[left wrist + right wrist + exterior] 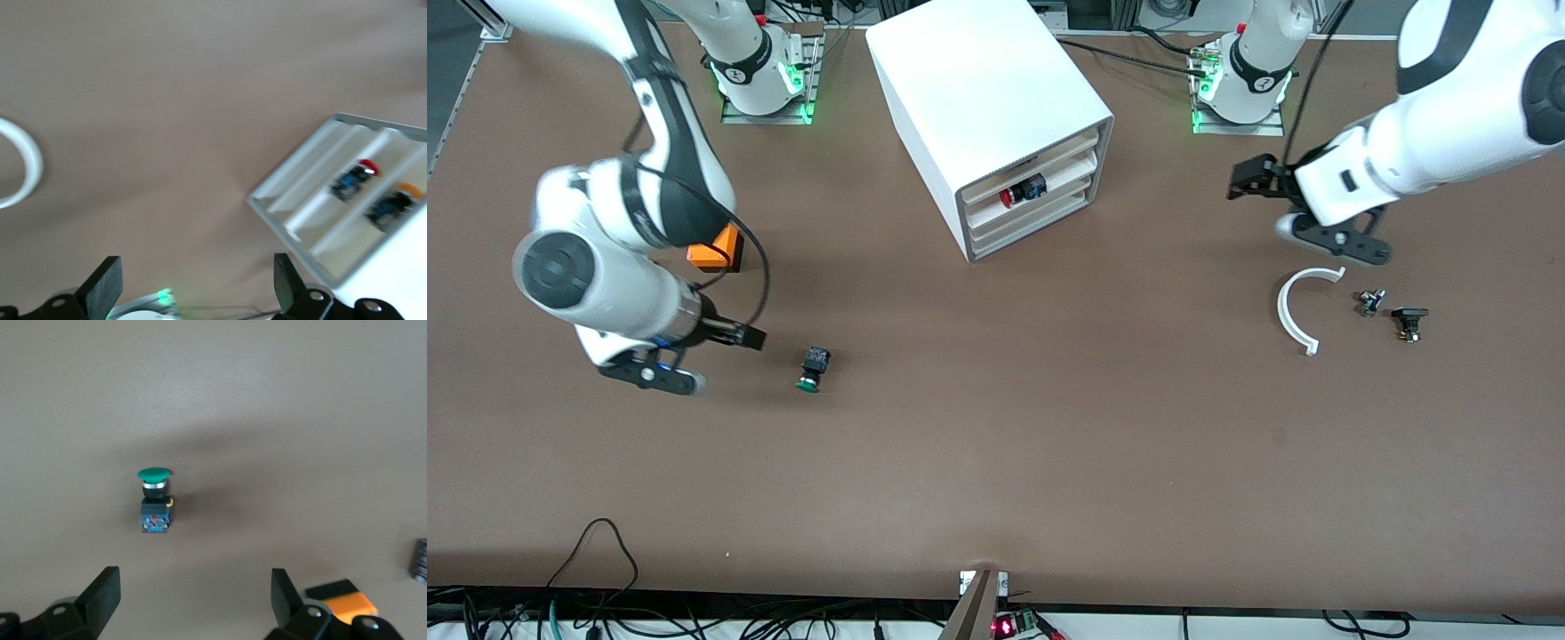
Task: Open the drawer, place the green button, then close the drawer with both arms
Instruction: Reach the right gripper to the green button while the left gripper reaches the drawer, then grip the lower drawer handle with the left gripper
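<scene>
The green-capped button (812,368) lies on its side on the brown table toward the right arm's end. In the right wrist view it (155,500) lies just ahead of my right gripper (193,593), which is open and empty. In the front view my right gripper (738,336) hovers well above the table beside the button. The white cabinet (987,98) stands at the table's middle, its drawers pushed in; the lowest drawer (1032,224) looks empty. My left gripper (1243,178) is open and empty above the table toward the left arm's end, facing the cabinet front (347,200).
A red-capped button (1018,191) lies in the middle drawer, an orange-capped one (393,203) in the drawer above it. An orange cube (716,249) sits beside the right arm. A white curved piece (1294,311) and two small dark parts (1369,302) (1409,322) lie under the left arm.
</scene>
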